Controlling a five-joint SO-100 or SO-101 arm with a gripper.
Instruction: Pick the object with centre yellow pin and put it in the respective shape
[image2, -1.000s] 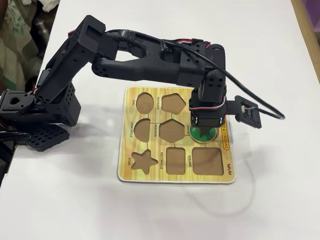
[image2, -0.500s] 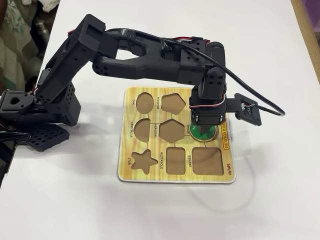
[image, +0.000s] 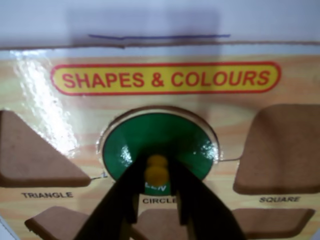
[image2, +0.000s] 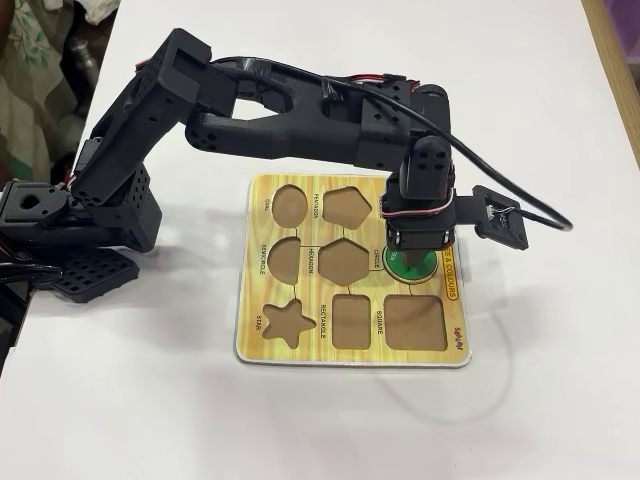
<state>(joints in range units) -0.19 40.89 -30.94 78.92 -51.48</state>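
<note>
Across the last second we are seeing the wrist turning slightly over the right middle of the board (image2: 300, 340), with the green disc (image: 165, 137) staying beneath it. In the wrist view the disc is now sitting inside the CIRCLE cut-out (image: 212, 131), so we are judging placement essentially done. The gripper (image: 157, 172) is still clenching the yellow knob (image: 157, 174). Release and lift are remaining. The TRIANGLE recess (image: 35, 160) and SQUARE recess (image: 280, 150) are flanking it; nothing is obstructing.
</note>
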